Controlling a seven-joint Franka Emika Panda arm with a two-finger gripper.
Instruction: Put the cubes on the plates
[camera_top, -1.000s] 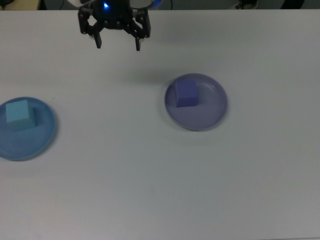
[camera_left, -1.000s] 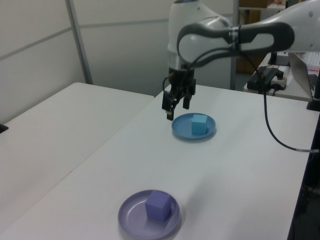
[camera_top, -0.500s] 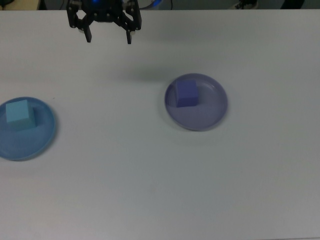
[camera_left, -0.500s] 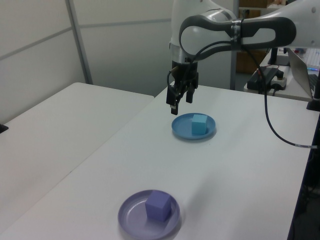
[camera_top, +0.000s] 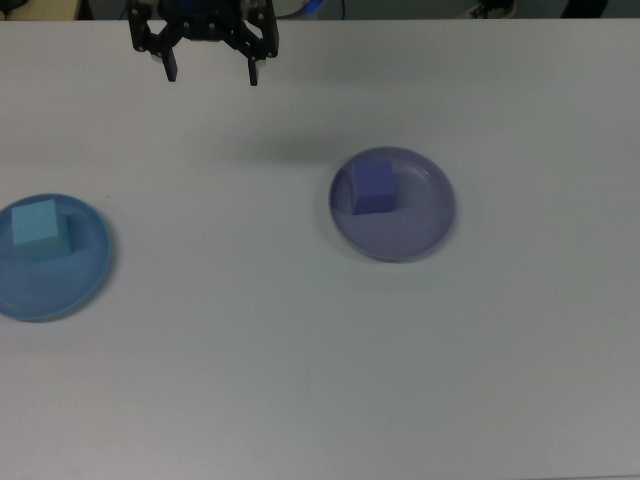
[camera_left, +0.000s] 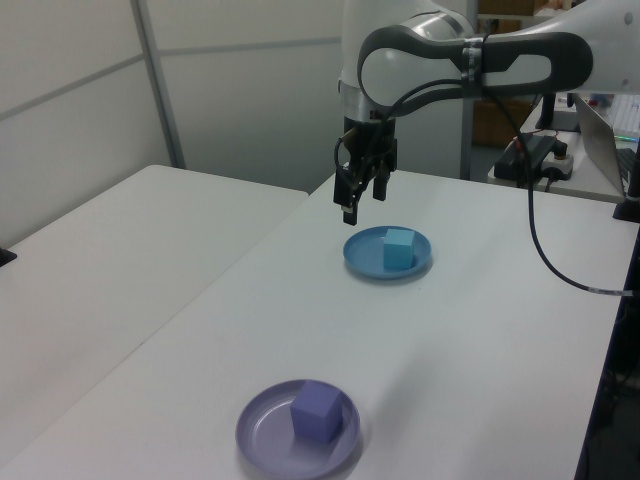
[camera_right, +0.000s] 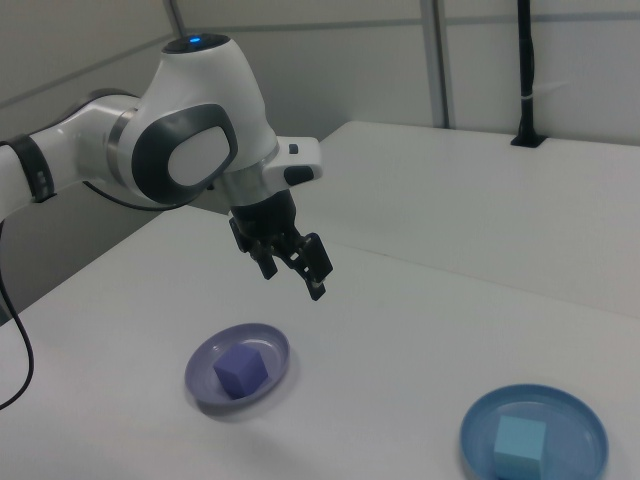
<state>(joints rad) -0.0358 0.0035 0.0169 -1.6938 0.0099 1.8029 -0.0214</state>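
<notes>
A light cyan cube rests on the blue plate at the top view's left. A purple cube rests on the lavender plate near the middle. My gripper hangs open and empty, high above the table at the top view's upper edge, apart from both plates.
The white table carries both plates. A second white table stands at the left view's left, with a gap between them. Cables and a laptop sit at the left view's right.
My gripper has risen and drifted toward the top view's upper left, still open and empty. Cubes and plates have not moved.
</notes>
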